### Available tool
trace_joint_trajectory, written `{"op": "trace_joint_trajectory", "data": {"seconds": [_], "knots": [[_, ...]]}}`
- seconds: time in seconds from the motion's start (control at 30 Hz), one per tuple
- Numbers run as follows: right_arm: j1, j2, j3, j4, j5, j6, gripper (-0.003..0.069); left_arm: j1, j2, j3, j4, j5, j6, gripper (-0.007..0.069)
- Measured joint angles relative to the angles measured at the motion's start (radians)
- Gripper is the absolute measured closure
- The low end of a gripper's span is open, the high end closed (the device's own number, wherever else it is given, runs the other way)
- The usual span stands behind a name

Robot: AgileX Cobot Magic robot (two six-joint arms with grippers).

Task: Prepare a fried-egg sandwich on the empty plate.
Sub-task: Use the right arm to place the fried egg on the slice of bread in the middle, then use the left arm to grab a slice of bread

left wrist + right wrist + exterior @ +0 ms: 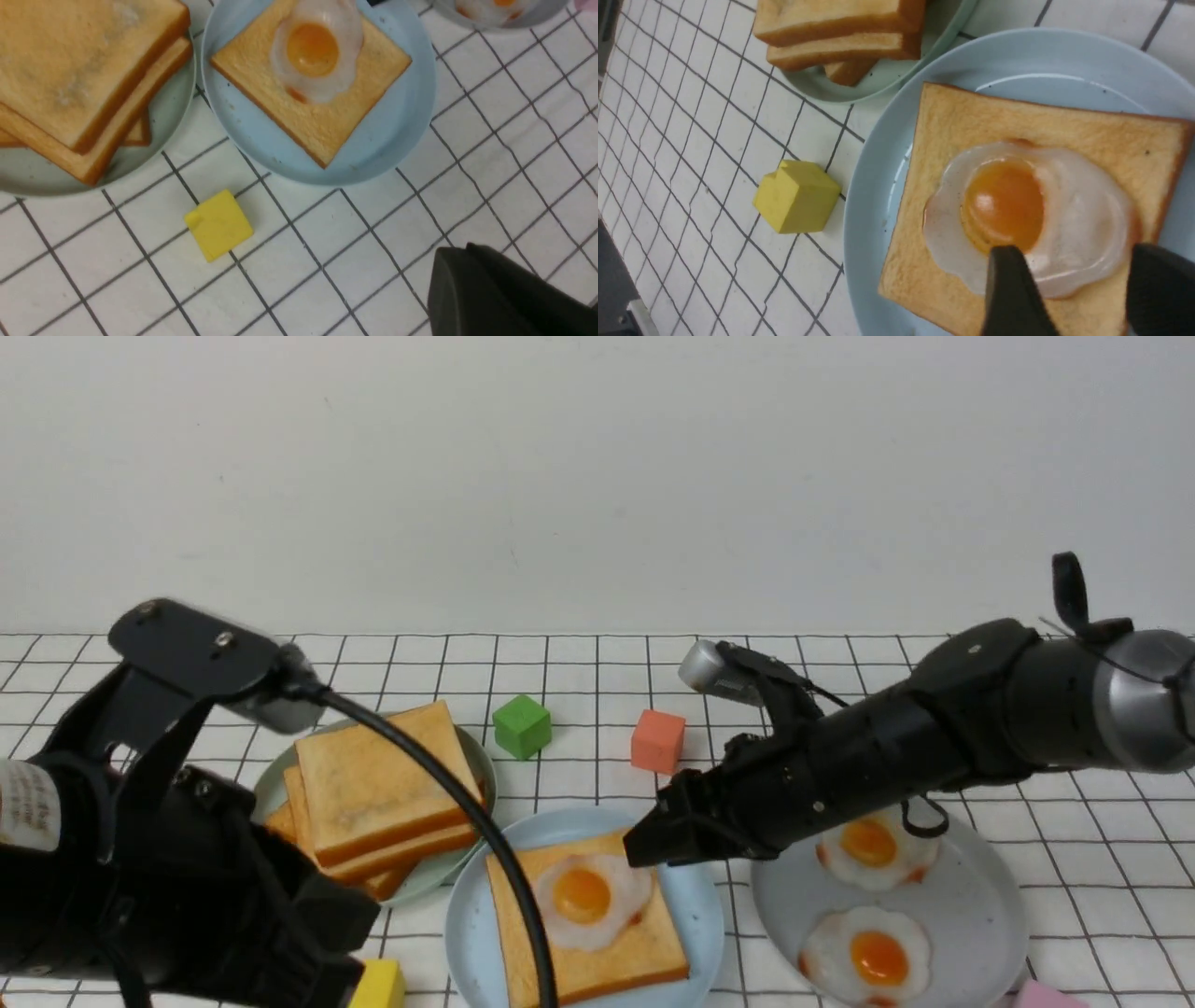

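Note:
The light blue plate (705, 905) holds one toast slice (607, 957) with a fried egg (588, 896) lying uncovered on top. They also show in the right wrist view, toast (971, 121) and egg (1017, 210). My right gripper (644, 845) is open and empty just above the egg's edge, with its fingers (1013, 289) straddling the white. My left gripper (451, 256) is shut and empty, raised at the near left over bare tablecloth, apart from the plate (387, 140).
A pile of toast slices (383, 793) sits on a pale green plate (481, 756) at the left. A grey plate (971, 905) with two fried eggs is at the right. Green cube (521, 726), red cube (657, 740), yellow cube (378, 985), pink piece (1046, 997).

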Motion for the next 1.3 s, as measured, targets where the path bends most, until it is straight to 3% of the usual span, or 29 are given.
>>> {"op": "trace_joint_trajectory", "data": {"seconds": [0.03,0.17,0.37,0.5,0.83,0.87,0.97,1.13,1.3], "knots": [[-0.015,-0.033,0.000,-0.043,0.005,0.001,0.0208,0.000,0.011,0.000,0.000,-0.031,-0.001,0.0606],[-0.055,-0.159,-0.016,-0.202,0.052,0.069,0.0119,0.000,0.047,0.000,0.000,-0.104,-0.022,0.0603],[-0.056,-0.363,-0.131,-0.550,0.226,0.288,0.0113,0.000,0.177,0.000,-0.003,-0.148,-0.069,0.0599],[0.003,-0.481,-0.150,-0.669,0.253,0.378,0.0120,0.052,0.299,-0.022,-0.014,-0.141,-0.135,0.0599],[0.277,-0.553,-0.151,-0.796,0.271,0.461,0.0121,0.385,0.475,-0.112,-0.243,-0.060,-0.155,0.0586],[0.318,-0.547,-0.151,-0.807,0.259,0.462,0.0123,0.455,0.490,-0.112,-0.282,-0.076,-0.156,0.0566],[0.356,-0.534,-0.151,-0.809,0.234,0.462,0.0123,0.526,0.522,-0.112,-0.318,-0.121,-0.156,0.0503],[0.365,-0.506,-0.151,-0.815,0.174,0.498,0.0124,0.541,0.586,-0.112,-0.349,-0.209,-0.122,0.0354],[0.365,-0.487,-0.151,-0.820,0.139,0.521,0.0124,0.541,0.669,-0.112,-0.410,-0.295,-0.061,0.0270]]}}
